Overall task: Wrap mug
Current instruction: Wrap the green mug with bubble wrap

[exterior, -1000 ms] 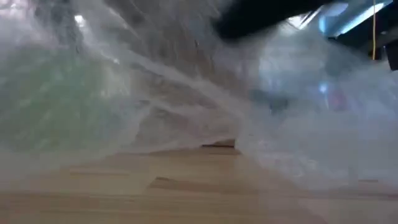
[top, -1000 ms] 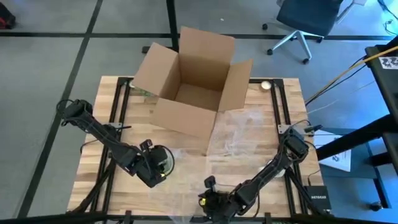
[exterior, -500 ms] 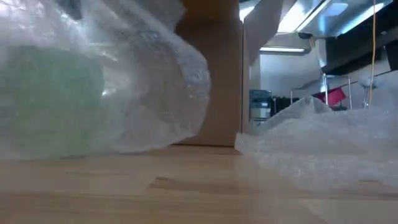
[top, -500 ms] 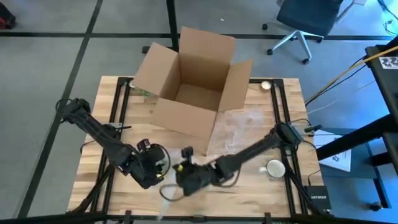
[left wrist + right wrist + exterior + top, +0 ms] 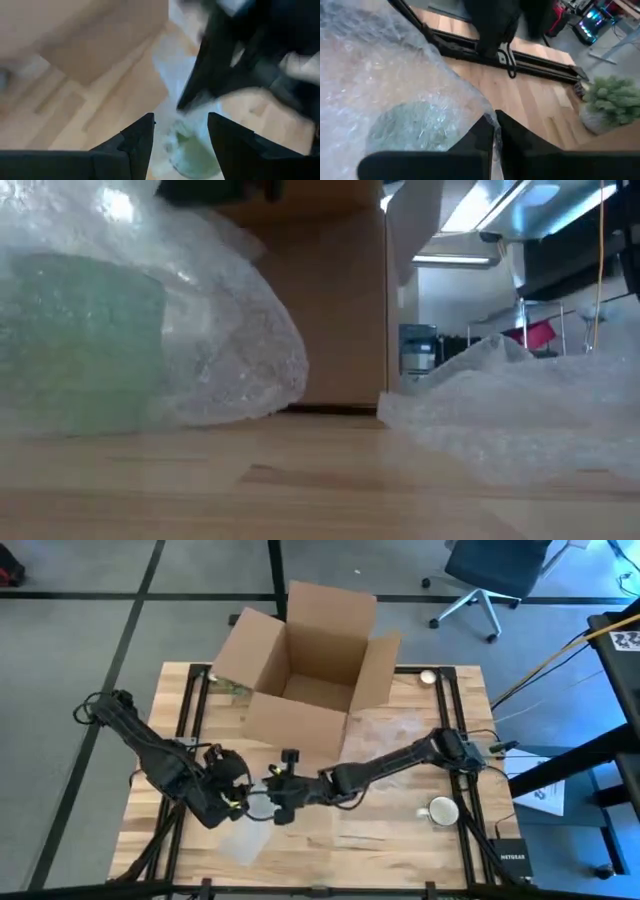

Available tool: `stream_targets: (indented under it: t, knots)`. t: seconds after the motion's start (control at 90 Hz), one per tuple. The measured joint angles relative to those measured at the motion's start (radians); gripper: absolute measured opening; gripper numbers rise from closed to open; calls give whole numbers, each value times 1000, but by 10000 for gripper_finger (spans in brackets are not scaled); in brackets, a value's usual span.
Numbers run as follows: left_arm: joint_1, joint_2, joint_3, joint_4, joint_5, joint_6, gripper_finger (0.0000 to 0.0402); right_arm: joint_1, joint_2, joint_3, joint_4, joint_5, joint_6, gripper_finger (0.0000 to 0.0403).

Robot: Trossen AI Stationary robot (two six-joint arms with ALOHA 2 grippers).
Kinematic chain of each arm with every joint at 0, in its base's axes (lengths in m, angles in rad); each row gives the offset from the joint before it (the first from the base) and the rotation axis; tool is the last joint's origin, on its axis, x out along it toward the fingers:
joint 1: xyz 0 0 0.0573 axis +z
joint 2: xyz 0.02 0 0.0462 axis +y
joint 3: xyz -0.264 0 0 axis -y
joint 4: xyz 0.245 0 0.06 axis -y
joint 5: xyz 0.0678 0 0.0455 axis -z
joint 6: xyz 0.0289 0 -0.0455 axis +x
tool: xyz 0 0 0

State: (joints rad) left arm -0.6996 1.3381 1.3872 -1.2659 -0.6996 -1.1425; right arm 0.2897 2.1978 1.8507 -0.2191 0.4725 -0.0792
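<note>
Pinching a fold of clear bubble wrap [image 5: 395, 65] between the nearly closed fingers of my right gripper [image 5: 283, 802], I reach low across the wooden slatted table [image 5: 400, 850], my arm stretched from the right side toward the middle front. My right wrist view shows the thin edge of the sheet caught between my two dark fingers [image 5: 475, 137]. Under that sheet sits the pale green mug [image 5: 85, 345], veiled by the plastic and standing on the tabletop just in front of the open brown cardboard box [image 5: 310, 665]. My left gripper [image 5: 228, 798] is just beside the mug on its other side, fingers spread apart with nothing between them; in its wrist view the green mug [image 5: 192, 152] shows past the gap, under the wrap. A second crumpled heap of bubble wrap [image 5: 520, 410] lies on the table to the right in the low view. A white mug [image 5: 441, 811] stands apart near my right arm's base.
</note>
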Motion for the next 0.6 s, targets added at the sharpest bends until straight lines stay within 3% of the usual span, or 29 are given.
stream_targets:
  t: [0.178,0.456,0.6]
  knots:
    - [-18,-7,-2,7,-63,2,170,-11,33,0,7,-23,0,0]
    - [-21,57,-146,202,89,-22,170,-8,34,0,8,-40,0,0]
    - [-14,99,-239,279,98,-52,170,-9,34,0,5,-75,2,0]
